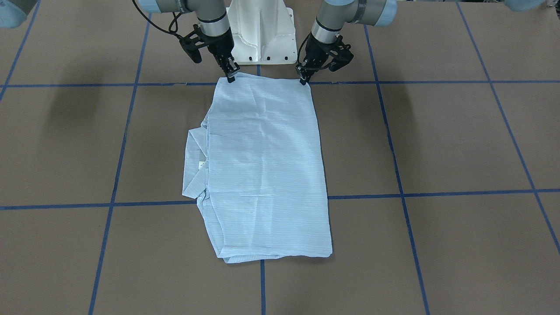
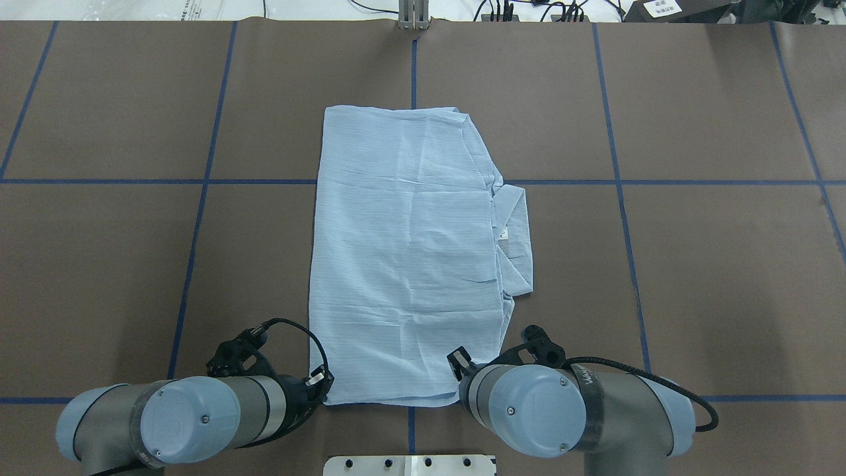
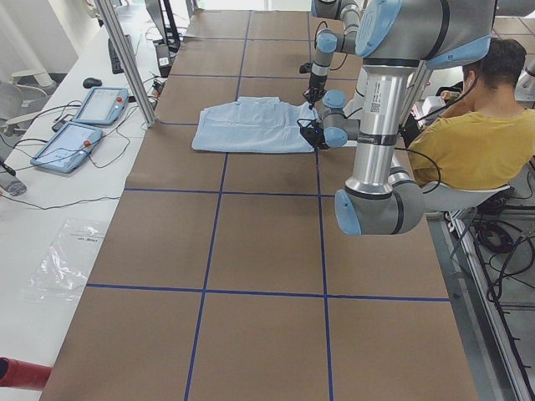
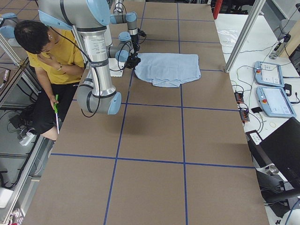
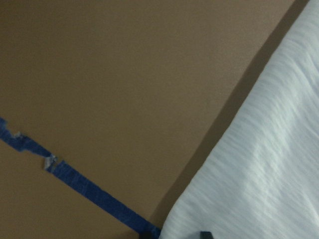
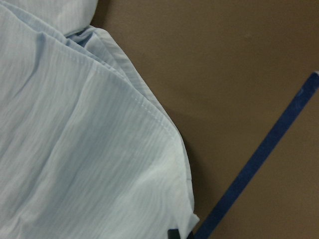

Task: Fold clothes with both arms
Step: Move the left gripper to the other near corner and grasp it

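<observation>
The pale blue striped shirt (image 1: 267, 166) lies folded into a long rectangle on the brown table, with its collar (image 1: 194, 162) sticking out at one side. It also shows in the overhead view (image 2: 410, 251). My left gripper (image 1: 302, 80) sits at one robot-side corner of the shirt, fingers still partly open and closing on the cloth edge. My right gripper (image 1: 230, 78) is pinched on the other robot-side corner. In the overhead view the wrists hide most of both grippers. Each wrist view shows the cloth corner (image 5: 269, 174) (image 6: 75, 149) lying on the table beside blue tape.
The white pedestal base (image 1: 262, 35) stands just behind the grippers. Blue tape lines (image 1: 396, 166) grid the brown table. A person in a yellow shirt (image 3: 476, 125) sits at the robot's side. Control pendants (image 3: 84, 125) lie on the white bench beyond the table.
</observation>
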Controlling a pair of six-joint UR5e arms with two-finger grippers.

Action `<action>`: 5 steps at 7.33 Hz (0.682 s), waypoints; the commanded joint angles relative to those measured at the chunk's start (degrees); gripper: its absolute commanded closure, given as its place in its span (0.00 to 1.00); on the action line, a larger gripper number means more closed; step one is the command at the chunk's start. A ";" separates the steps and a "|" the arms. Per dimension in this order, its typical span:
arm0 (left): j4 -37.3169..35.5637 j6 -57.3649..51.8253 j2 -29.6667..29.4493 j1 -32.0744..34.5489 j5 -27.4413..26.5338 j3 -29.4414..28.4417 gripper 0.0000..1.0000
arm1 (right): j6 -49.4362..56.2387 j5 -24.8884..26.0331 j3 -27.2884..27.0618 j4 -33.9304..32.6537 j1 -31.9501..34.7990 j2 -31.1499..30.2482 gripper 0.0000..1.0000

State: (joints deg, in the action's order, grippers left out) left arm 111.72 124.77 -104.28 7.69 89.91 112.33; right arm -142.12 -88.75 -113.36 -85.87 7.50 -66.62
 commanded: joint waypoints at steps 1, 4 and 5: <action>-0.01 -0.05 -0.13 0.13 0.26 1.83 1.00 | 0.00 -0.02 -0.01 0.00 -0.03 0.00 1.00; -3.93 0.39 0.49 0.74 0.53 14.45 1.00 | 0.00 0.07 -8.40 -2.52 -0.04 -2.01 1.00; -6.92 -0.48 -0.04 1.35 1.75 19.02 1.00 | 0.00 0.07 -12.02 -8.20 1.62 -1.41 1.00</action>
State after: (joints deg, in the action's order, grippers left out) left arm 108.31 124.90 -103.93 8.52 90.68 125.67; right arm -142.12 -88.69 -120.61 -88.97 7.83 -67.96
